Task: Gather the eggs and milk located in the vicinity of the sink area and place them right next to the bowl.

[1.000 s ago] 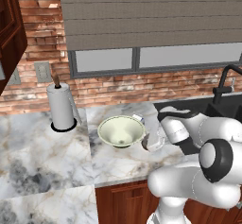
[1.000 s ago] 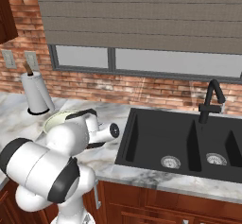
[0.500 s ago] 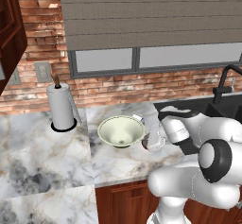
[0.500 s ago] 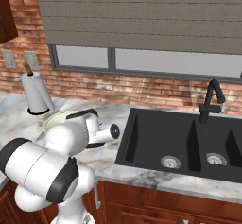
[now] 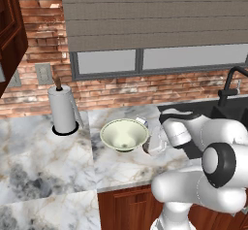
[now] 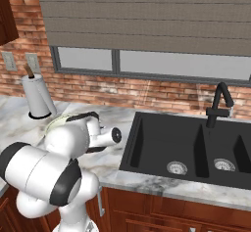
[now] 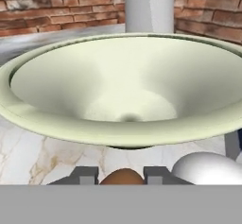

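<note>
Spanning the frame, the marble counter (image 5: pixel 43 166) carries everything; the black sink (image 6: pixel 166 145) with its dark faucet (image 6: pixel 218 104) is set in well to the right of the bowl. Paper-towel roll (image 5: pixel 63 110) stands upright at the back, left of the bowl. Bowl (image 5: pixel 124 134) – wide, pale cream-green, narrow base – sits on the counter near the arm. Gripper (image 7: pixel 122 175) is low beside the bowl's rim, fingers (image 7: pixel 86 174) pinched together on the brown egg (image 7: pixel 123 176). White egg (image 7: pixel 208 167) lies just beside it on the counter, close to the bowl's base. Milk carton – possibly the small white corner (image 5: pixel 141 122) behind the bowl, hard to tell.
</note>
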